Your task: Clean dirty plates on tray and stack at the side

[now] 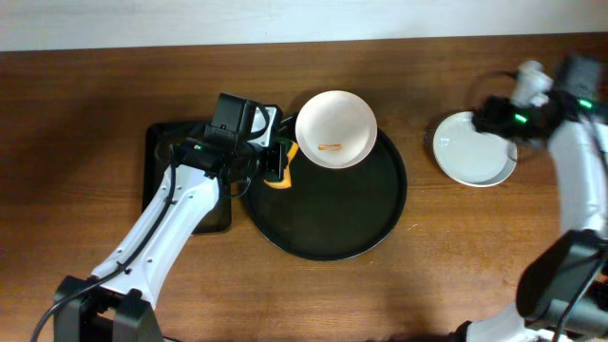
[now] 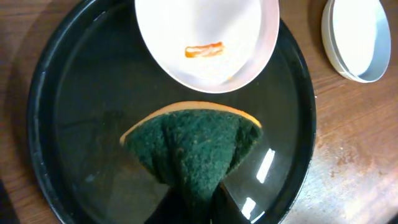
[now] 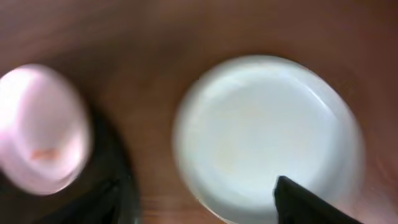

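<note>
The left tool (image 2: 191, 200) is clamped on a sponge (image 2: 189, 148), its green scouring face up and an orange edge showing along the front. The sponge hangs over the left part of the round black tray (image 1: 380, 223). The one dirty plate (image 2: 208, 43) sits at the far rim of that tray, just ahead of the sponge and near it but not touching. In the overhead view it lies up and to the right of the left tool. A short orange smear (image 2: 203, 50) lies near the plate's middle, its long axis running across the sponge's line of approach. So the left arm is plainly the nearer one, and I judge the wipe calls for a short forward reach.

The right tool (image 3: 199, 202) has its fingers well apart above the stack of plates (image 1: 473, 150), holding nothing. That stack rests on the tabletop (image 1: 456, 266), well clear of the tray.
</note>
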